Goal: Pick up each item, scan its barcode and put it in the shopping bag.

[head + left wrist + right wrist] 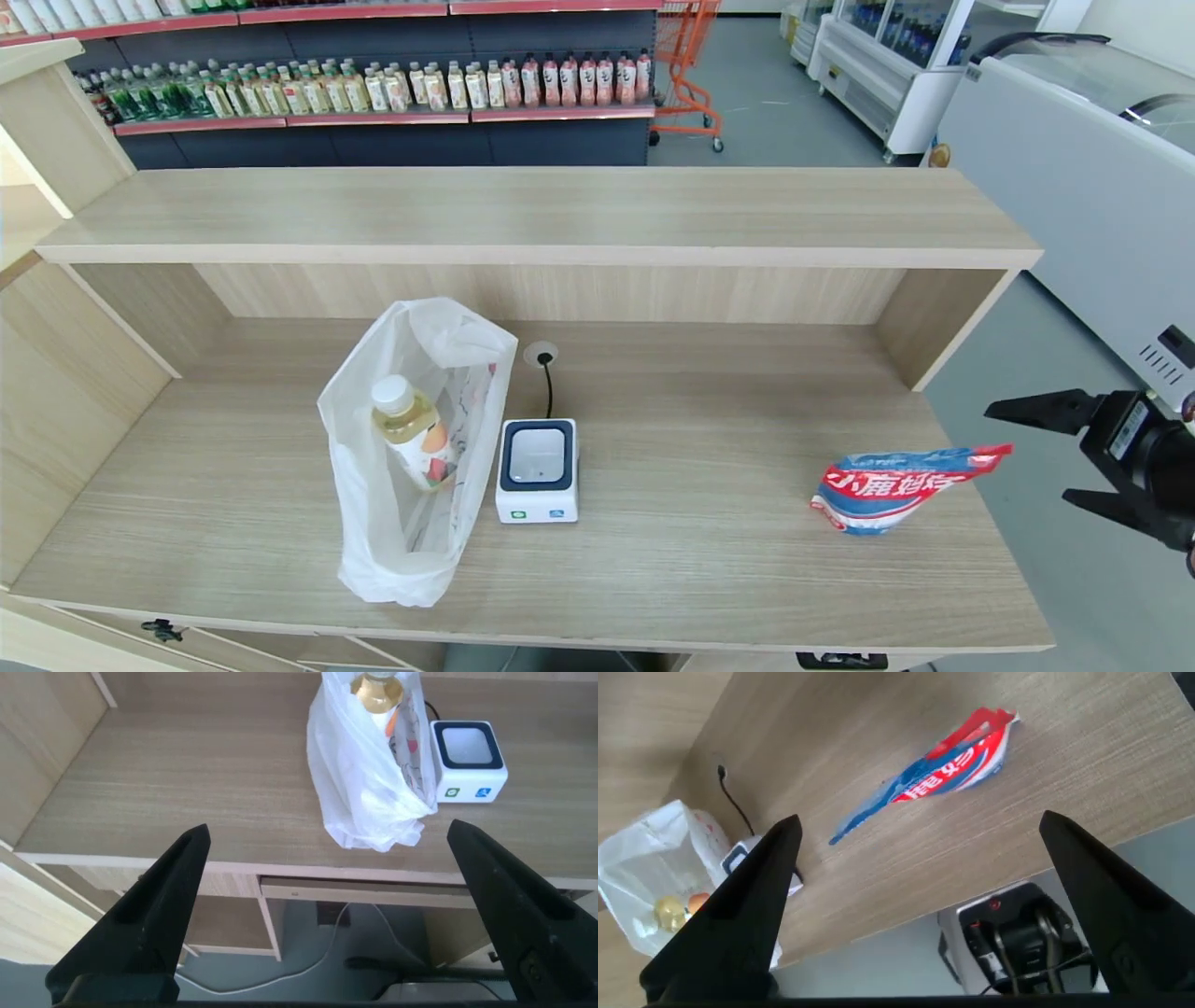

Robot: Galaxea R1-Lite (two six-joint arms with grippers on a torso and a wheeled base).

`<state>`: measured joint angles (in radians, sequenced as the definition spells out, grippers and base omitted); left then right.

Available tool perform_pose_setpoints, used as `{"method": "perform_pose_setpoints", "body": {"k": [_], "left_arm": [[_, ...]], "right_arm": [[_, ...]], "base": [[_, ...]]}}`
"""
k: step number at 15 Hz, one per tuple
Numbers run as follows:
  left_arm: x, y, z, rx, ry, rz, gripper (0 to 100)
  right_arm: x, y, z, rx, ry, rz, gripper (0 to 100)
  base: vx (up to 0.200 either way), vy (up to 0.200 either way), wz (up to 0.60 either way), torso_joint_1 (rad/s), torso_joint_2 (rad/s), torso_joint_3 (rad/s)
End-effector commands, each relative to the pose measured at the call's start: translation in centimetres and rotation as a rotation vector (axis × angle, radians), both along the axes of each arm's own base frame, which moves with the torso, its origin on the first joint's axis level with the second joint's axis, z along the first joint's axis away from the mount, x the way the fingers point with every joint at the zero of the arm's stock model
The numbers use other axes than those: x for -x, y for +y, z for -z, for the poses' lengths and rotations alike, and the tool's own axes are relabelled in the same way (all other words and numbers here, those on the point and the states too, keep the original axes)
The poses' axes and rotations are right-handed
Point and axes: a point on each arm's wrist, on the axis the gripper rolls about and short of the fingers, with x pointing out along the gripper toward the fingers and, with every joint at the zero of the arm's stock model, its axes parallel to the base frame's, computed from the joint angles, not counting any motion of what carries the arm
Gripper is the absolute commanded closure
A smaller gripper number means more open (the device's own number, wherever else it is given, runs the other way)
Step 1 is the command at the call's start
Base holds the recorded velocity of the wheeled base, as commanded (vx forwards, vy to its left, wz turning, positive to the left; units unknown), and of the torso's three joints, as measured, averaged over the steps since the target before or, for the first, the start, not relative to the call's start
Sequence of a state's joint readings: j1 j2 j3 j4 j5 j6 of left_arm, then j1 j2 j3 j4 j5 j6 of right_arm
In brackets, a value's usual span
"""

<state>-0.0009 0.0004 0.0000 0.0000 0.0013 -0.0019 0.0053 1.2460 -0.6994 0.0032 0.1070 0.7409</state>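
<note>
One pouch lies outside the shopping bag, so the right gripper hangs near it, fingers spread. The left gripper, also spread, holds nothing, the bottle bagged.

A pale wooden table has a raised ledge along its far side. Beyond it, a store shelf holds rows of bottled drinks. An orange cart stands just right of centre, near white freezers.

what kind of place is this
Most likely a shop checkout: a scanner and a shopping bag on the counter, shelves of drink bottles and freezers behind.
</note>
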Motion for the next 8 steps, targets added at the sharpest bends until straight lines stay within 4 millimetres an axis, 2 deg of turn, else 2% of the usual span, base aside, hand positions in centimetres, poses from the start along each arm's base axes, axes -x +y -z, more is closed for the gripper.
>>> {"method": "perform_pose_setpoints", "body": {"k": [1, 4, 7, 8], "left_arm": [[0.0, 0.0, 0.0, 0.001, 0.0, 0.0, 0], [0.0, 0.0, 0.0, 0.001, 0.0, -0.001, 0], [0.0, 0.0, 0.0, 0.001, 0.0, -0.001, 0], [0.0, 0.0, 0.0, 0.001, 0.0, -0.001, 0]], "right_arm": [[-0.7, 0.2, -0.9, -0.078, 0.039, 0.036, 0], [-1.8, 0.9, 0.2, -0.13, 0.109, 0.112, 0], [-4.0, 1.9, 2.4, -0.086, 0.202, 0.173, 0], [-5.4, 2.3, 3.2, -0.051, 0.211, 0.205, 0]], "base": [[0.0, 0.0, 0.0, 0.0, 0.0, 0.0], [0.0, 0.0, 0.0, 0.0, 0.0, 0.0], [0.0, 0.0, 0.0, 0.0, 0.0, 0.0], [0.0, 0.0, 0.0, 0.0, 0.0, 0.0]]}}
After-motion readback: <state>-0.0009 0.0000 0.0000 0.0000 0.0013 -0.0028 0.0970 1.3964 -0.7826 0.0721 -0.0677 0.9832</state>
